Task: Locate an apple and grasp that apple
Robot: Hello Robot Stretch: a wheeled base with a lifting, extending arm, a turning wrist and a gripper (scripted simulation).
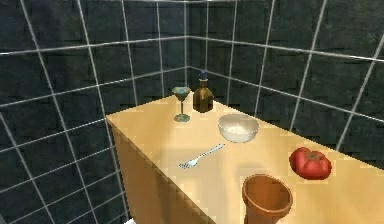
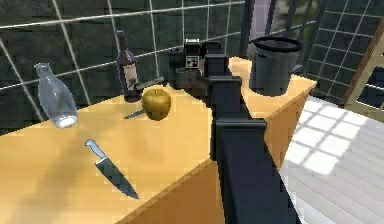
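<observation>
Dark square arm bar [image 2: 240, 150] spanning pale wooden surface [image 2: 60, 185], placing end effector [image 2: 165, 82] close to round yellow-brown apple [image 2: 156, 101], probably for grasp. Apple sitting on surface, right of dark glass bottle [image 2: 127, 65]. Cannot tell whether end effector holding anything.

Kitchen: dark tiled walls [image 1: 60, 60], wood counter [image 1: 150, 140] w/ bowl [image 1: 238, 128], knife [image 2: 110, 168], wine bottle [image 2: 127, 68], pot [image 2: 275, 65].

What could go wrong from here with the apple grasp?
1. The dark bottle stands close by the apple, and the tool is near both. A slightly off approach might tip the bottle.
2. The apple is round, so a nudge could send it rolling, perhaps toward the knife.
</observation>
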